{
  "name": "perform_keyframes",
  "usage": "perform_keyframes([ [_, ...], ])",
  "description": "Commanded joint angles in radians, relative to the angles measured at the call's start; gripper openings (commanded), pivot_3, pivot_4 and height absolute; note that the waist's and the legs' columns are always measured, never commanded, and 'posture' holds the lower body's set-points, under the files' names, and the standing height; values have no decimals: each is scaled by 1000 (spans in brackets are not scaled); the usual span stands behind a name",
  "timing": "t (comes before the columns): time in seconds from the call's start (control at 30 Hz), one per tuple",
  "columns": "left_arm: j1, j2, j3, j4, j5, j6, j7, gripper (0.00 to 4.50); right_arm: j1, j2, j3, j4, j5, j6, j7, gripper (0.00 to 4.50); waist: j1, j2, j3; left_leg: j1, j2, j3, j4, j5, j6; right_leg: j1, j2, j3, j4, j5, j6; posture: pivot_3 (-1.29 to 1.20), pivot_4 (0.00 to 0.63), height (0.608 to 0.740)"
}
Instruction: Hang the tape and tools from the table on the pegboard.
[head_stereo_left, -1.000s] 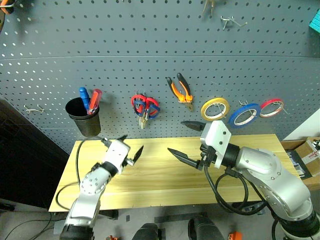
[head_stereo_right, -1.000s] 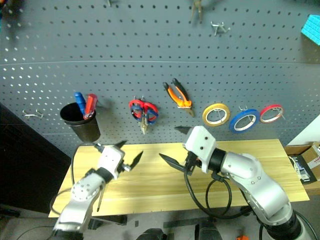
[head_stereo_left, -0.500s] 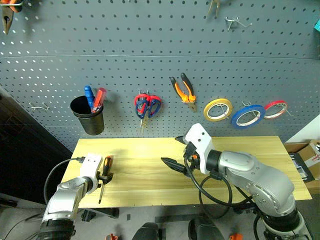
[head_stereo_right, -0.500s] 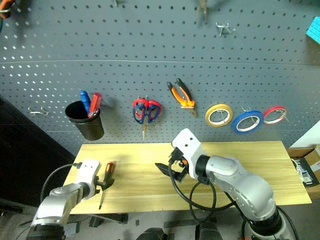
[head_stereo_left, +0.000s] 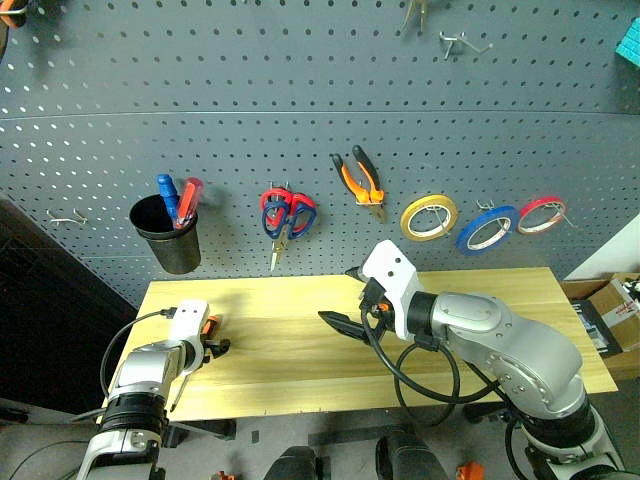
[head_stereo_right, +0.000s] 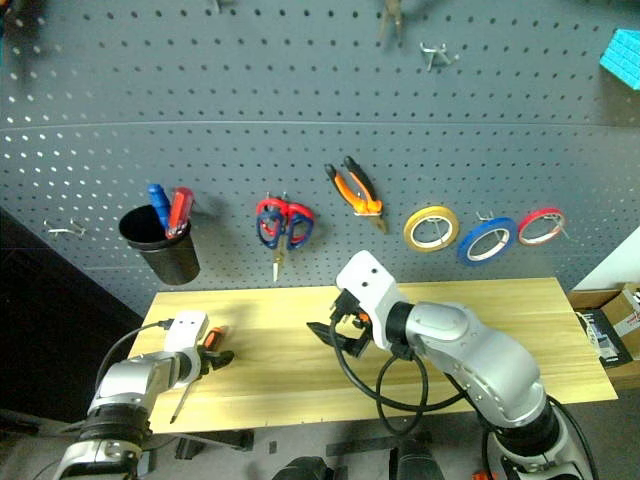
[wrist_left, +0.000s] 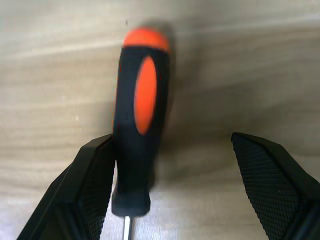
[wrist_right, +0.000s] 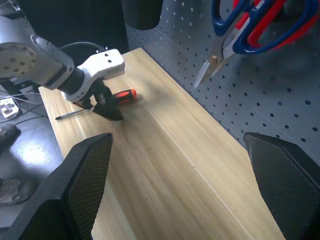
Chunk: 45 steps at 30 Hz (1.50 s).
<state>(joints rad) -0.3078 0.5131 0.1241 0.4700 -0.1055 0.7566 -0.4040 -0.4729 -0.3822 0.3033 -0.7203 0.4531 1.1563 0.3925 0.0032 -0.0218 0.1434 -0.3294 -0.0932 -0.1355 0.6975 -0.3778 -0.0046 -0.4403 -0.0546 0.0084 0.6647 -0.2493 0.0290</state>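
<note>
The pegboard (head_stereo_left: 300, 90) fills the upper frame, already carrying blue tape (head_stereo_left: 487, 229), pliers (head_stereo_left: 361, 182) and scissors (head_stereo_left: 285, 214) at centre. On the table (head_stereo_left: 500, 290), lower left, the left gripper (head_stereo_left: 208, 345) straddles the screwdriver (wrist_left: 137, 125), fingers spread, ready to grasp. The right gripper (head_stereo_left: 345, 300) waits open at centre. No readable writing.

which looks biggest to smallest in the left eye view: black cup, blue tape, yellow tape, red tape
1. black cup
2. blue tape
3. yellow tape, close to the blue; all hang on the same pegboard, so nearness barely matters
4. red tape

left hand (wrist_left: 172, 185) dropped to straddle the screwdriver (wrist_left: 137, 125).
</note>
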Motion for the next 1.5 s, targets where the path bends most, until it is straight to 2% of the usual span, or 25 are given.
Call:
perform_keyframes([
  [0.03,-14,0,3,9,-1,0,2,3842,-23,0,0,-18,4,-8,2,4500,-1,0,0,0,0,0,0,0,0,0,0,0,0,0,0,22,154,740],
  [0.1,-12,2,-5,23,1,-3,-6,3842,-26,1,0,-17,4,-8,1,4500,-1,0,0,0,0,0,0,0,0,0,0,0,0,0,0,21,155,740],
  [0.2,-6,11,-15,50,8,-22,-19,3249,-27,1,-1,-16,8,-5,4,4500,-2,0,0,0,0,0,0,0,0,0,0,0,0,0,0,21,155,740],
  [0.47,63,29,10,52,11,-75,-17,910,-8,-35,10,-47,23,-16,40,4500,-5,1,-2,1,0,1,0,0,0,0,0,1,0,0,0,10,143,740],
  [0.63,138,-4,53,-68,-18,-102,12,879,15,-109,61,-61,-33,-164,97,4500,-10,3,-4,1,0,1,-1,0,0,0,0,2,0,0,0,14,136,740],
  [0.7,177,-21,76,-147,-36,-80,30,879,43,-143,86,-52,-89,-303,130,4500,-8,2,-4,1,0,1,0,0,0,0,0,2,0,0,0,25,129,740],
  [0.8,267,-37,117,-289,-44,-91,66,879,75,-163,54,-47,-34,-380,229,4500,-8,0,-5,1,0,2,0,0,0,0,0,2,-1,0,0,34,125,740],
  [0.93,330,-30,108,-395,-16,-230,73,879,77,-181,25,-35,-21,-435,286,4500,4,-1,-6,0,1,1,0,0,0,0,0,1,0,0,0,63,114,740],
  [1.1,412,-85,107,-666,-27,-498,70,879,85,-217,-32,-18,4,-472,344,4500,32,-3,-10,1,0,1,0,0,0,2,0,1,-2,0,0,94,99,740],
  [1.2,381,-126,126,-797,-23,-624,111,879,87,-233,-72,2,13,-493,366,4500,52,-5,-12,0,0,1,0,0,0,2,0,1,-3,0,0,114,87,740],
  [1.3,300,-139,121,-886,0,-668,148,879,79,-248,-105,29,12,-518,386,4500,63,-5,-17,0,1,1,0,0,0,2,0,0,-2,0,0,134,74,740],
  [1.5,79,-144,128,-922,-2,-641,217,879,28,-265,-225,66,100,-496,420,4500,76,-8,-30,1,0,3,1,0,0,2,1,3,-1,1,0,157,58,740],
])
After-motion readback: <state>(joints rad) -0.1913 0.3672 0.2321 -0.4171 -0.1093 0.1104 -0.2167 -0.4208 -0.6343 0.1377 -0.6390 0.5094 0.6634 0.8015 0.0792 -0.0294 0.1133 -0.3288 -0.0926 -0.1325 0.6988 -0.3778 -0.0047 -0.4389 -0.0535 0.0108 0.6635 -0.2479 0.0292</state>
